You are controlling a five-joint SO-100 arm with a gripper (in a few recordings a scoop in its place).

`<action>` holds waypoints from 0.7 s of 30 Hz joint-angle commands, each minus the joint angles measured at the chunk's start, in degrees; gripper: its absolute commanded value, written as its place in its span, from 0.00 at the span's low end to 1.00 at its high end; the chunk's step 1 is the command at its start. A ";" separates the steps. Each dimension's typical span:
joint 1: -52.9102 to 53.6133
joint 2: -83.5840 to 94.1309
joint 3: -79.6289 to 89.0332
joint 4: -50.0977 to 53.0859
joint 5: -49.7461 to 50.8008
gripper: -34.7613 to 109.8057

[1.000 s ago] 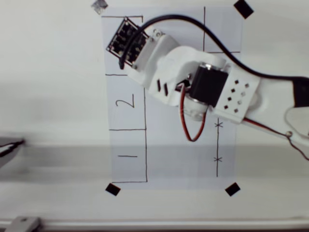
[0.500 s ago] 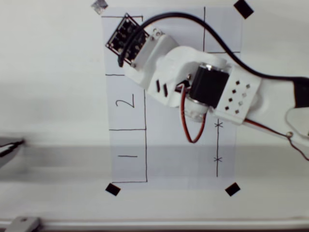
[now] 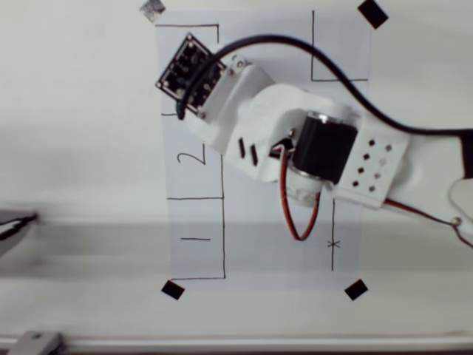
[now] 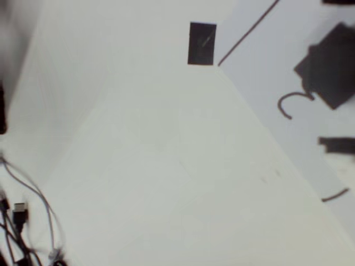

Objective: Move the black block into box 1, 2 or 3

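In the wrist view the black block lies on the white paper at the right edge, beside a pen curve of the handwritten 3. A dark bar just below it may be a fingertip; I cannot tell. In the overhead view my white arm reaches across the paper, with its wrist camera board over box 3. It hides the block and the gripper's fingers. Box 2 and box 1 lie below, both bare.
An unnumbered pen rectangle sits at the paper's top right. Black tape squares hold the corners, and one shows in the wrist view. Cables lie off the paper. A blurred object pokes in at the left edge.
The arm has shifted down and a little left: the camera board slid from the top of box 3 towards its lower edge, and the motor housing moved downward.
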 commanded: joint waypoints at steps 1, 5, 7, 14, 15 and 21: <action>-0.18 11.43 2.72 1.32 0.44 0.40; -0.53 17.40 9.23 2.02 -0.70 0.38; -0.79 20.48 12.92 2.55 -1.93 0.35; -2.20 30.76 24.43 2.99 -1.67 0.26; -2.64 32.52 26.02 2.99 -1.41 0.26; -5.27 42.36 35.51 2.81 0.09 0.24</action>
